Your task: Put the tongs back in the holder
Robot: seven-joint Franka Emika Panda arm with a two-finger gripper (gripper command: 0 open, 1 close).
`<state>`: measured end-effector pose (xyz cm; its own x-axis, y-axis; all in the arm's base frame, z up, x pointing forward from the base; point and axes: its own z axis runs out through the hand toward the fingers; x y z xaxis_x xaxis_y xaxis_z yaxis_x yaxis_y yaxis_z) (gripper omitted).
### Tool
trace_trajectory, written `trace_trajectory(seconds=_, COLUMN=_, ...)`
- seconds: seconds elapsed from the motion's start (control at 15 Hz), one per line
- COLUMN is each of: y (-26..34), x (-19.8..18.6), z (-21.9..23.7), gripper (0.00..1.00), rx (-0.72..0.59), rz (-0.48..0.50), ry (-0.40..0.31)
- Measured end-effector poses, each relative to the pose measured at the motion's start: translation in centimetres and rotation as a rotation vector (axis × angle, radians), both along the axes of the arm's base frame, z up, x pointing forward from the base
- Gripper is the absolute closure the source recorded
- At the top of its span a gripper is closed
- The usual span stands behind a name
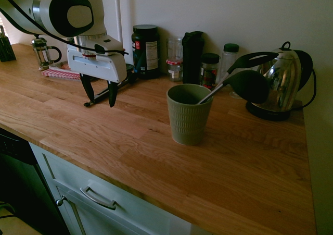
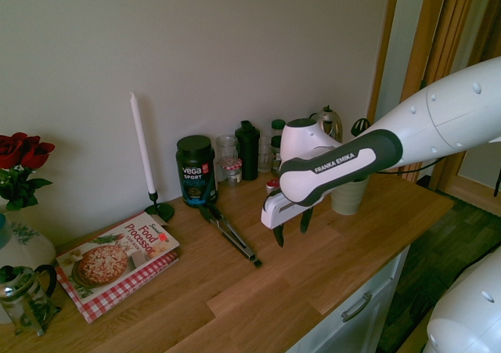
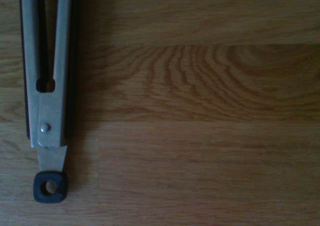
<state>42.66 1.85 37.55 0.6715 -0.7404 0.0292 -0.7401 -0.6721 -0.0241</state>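
Tongs [image 2: 232, 236] lie flat on desk [image 1: 156, 141], well apart from holder [image 1: 188, 113]. Pincer [image 1: 99, 91] hovers above them, fingers spread wide, holding nothing.

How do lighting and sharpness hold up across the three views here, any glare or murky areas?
First exterior view: dim, greenish; glare on the kettle, and the gripper's fingertips are dark against the counter. Second exterior view: brighter and even, the tongs clear. Wrist view: dark with shaded corners, yet the tongs' hinge end and wood grain are sharp.
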Motion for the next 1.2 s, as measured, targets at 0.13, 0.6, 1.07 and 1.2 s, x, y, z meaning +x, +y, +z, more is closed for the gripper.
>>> trace_trajectory(seconds=0.13, y=-0.1, x=0.1, z=0.0, gripper=0.00, rx=0.002, rz=0.001, ry=-0.001)
trace_trajectory(seconds=0.6, y=8.4, x=8.2, z=8.2, gripper=0.00, rx=-0.006, rz=0.070, ry=-0.160)
trace_trajectory(seconds=1.07, y=14.0, x=17.6, z=1.5, gripper=1.00, rx=-0.048, rz=0.053, ry=-0.169)
trace_trajectory(seconds=1.2, y=14.0, x=18.6, z=0.0, gripper=1.00, rx=-0.053, rz=0.040, ry=-0.161)
